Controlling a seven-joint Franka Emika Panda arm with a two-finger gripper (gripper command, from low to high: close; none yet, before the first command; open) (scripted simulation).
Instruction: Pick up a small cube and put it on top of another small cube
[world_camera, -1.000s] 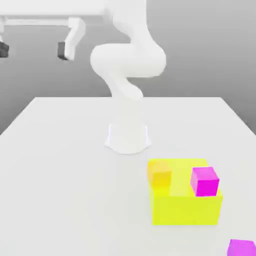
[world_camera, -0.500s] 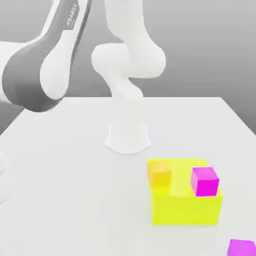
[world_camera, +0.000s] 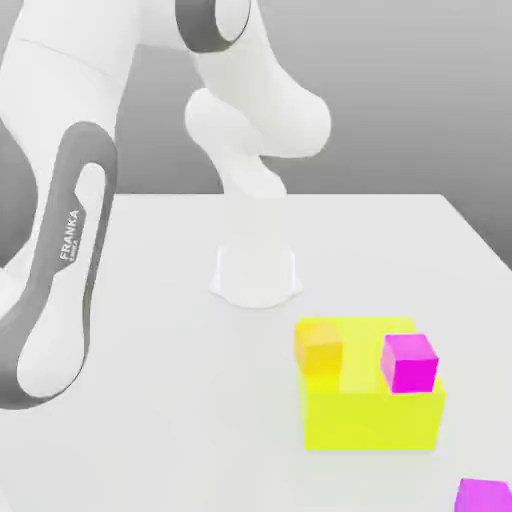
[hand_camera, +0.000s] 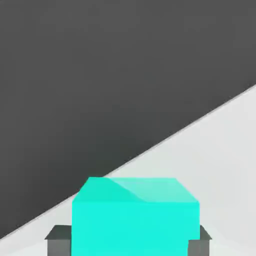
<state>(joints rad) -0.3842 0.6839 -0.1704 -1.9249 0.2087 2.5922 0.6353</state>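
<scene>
- cyan cube (hand_camera: 135, 217) between the two dark fingers (hand_camera: 59, 241) of the gripper (hand_camera: 129, 242), one finger showing at each lower side of it in the hand view.
- clamped on that cube from both sides, fingers drawn in narrow against its faces.
- cube's top face and front face both visible in the hand view, top face lighter, front face a flat turquoise.
- pale table (hand_camera: 220, 165) under and beyond the cube, its edge running as a slanted line against a dark backdrop.
- seen from the exterior view: white arm (world_camera: 60, 250) bent down steeply at the exterior view's left, "franka" lettering along its grey side band, base (world_camera: 256, 272) standing mid-table.
- yellow block (world_camera: 372, 400) on the table toward the exterior view's right, well apart from the lowered arm.
- small orange cube (world_camera: 319, 349) resting on the block's top at its corner toward the exterior view's left.
- magenta cube (world_camera: 409, 362) on the block's top at the side toward the exterior view's right, apart from the orange one.
- second magenta cube (world_camera: 484, 496) on the table near the exterior view's lower right corner, partly cut off by the frame edge.
</scene>
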